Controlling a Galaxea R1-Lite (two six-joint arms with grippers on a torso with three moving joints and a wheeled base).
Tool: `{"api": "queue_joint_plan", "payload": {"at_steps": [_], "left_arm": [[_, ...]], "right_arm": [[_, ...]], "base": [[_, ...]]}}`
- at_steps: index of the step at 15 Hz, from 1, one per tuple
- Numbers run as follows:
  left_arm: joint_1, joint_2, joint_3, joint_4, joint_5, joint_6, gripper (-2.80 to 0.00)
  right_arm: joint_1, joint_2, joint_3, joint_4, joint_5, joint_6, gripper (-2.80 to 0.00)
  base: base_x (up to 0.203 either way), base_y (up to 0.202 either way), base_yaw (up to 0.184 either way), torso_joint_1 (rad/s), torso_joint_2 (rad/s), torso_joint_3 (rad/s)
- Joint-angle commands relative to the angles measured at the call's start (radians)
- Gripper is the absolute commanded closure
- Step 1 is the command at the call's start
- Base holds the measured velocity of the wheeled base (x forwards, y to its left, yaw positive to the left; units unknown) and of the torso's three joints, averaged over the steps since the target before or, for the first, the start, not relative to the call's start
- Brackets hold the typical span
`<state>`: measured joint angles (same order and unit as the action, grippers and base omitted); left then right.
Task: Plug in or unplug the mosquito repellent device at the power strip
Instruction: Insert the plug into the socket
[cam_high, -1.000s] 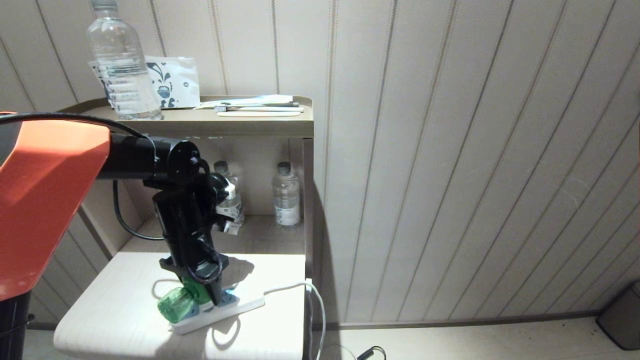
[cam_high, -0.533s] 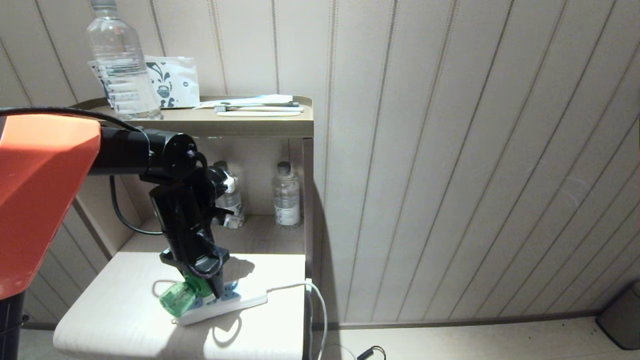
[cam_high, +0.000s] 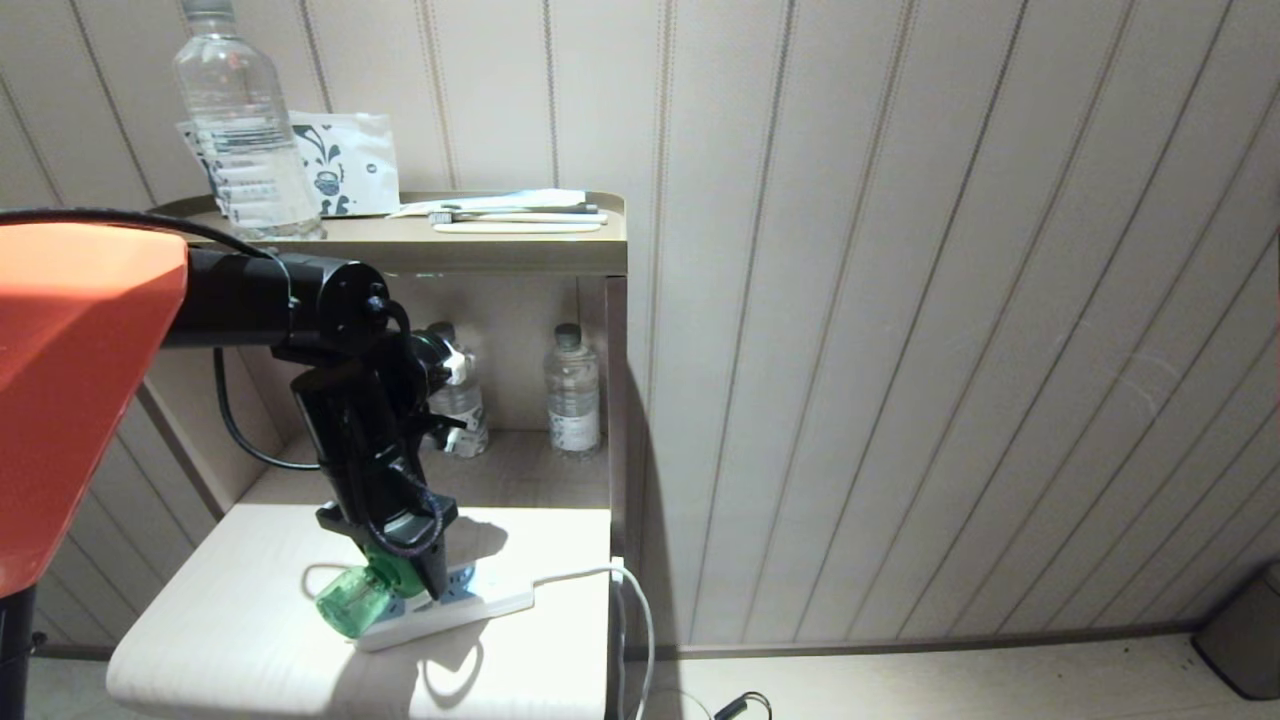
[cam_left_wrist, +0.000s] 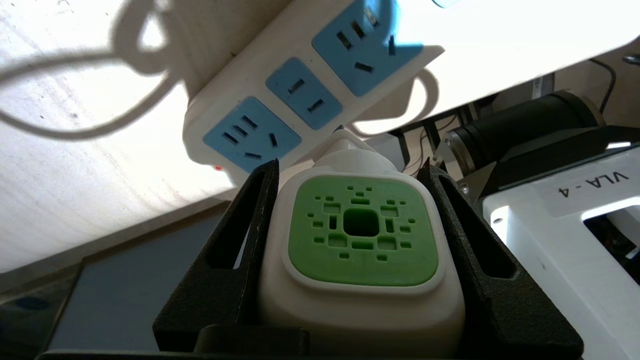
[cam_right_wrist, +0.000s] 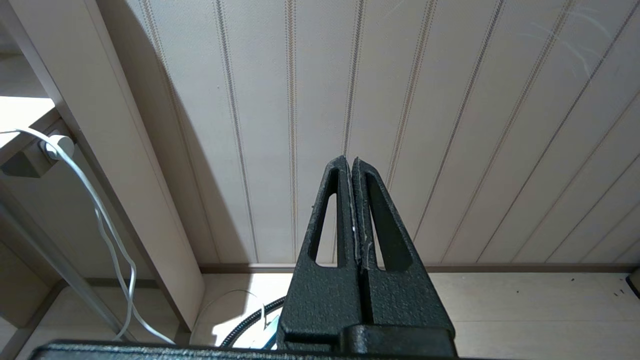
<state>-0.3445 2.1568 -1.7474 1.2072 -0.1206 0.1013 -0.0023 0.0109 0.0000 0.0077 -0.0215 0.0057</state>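
My left gripper (cam_high: 405, 578) points down at the low white table (cam_high: 220, 620) and is shut on the mosquito repellent device (cam_left_wrist: 360, 235). The device's white head with its green vented top fills the space between the black fingers (cam_left_wrist: 250, 220). Its translucent green bottle (cam_high: 348, 600) sticks out toward the near left. The device sits at the near end of the power strip (cam_high: 460, 607), where several blue sockets (cam_left_wrist: 302, 92) stand empty. The prongs are hidden. My right gripper (cam_right_wrist: 350, 161) is shut and empty, parked facing the panelled wall.
The strip's white cord (cam_high: 630, 600) drops off the table's right edge. Behind the table is an open shelf with small water bottles (cam_high: 572, 392). A large bottle (cam_high: 240, 120) and flat items stand on the shelf top (cam_high: 520, 250). A dark bin (cam_high: 1245, 640) is at the lower right.
The left arm has eased slightly up and left with the device still gripped. The strip's near end has shifted a little with it. The right arm is still.
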Motion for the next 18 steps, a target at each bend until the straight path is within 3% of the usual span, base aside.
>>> {"api": "queue_joint_plan", "payload": {"at_steps": [1, 18], "left_arm": [[0.001, 0.023, -0.008, 0.002, 0.002, 0.001, 0.00], [0.018, 0.049, -0.057, -0.005, 0.009, 0.020, 0.00]], "right_arm": [[0.001, 0.000, 0.000, 0.000, 0.000, 0.000, 0.00], [0.000, 0.000, 0.000, 0.000, 0.000, 0.000, 0.00]], "base": [[0.000, 0.000, 0.000, 0.000, 0.00, 0.000], [0.000, 0.000, 0.000, 0.000, 0.00, 0.000]]}}
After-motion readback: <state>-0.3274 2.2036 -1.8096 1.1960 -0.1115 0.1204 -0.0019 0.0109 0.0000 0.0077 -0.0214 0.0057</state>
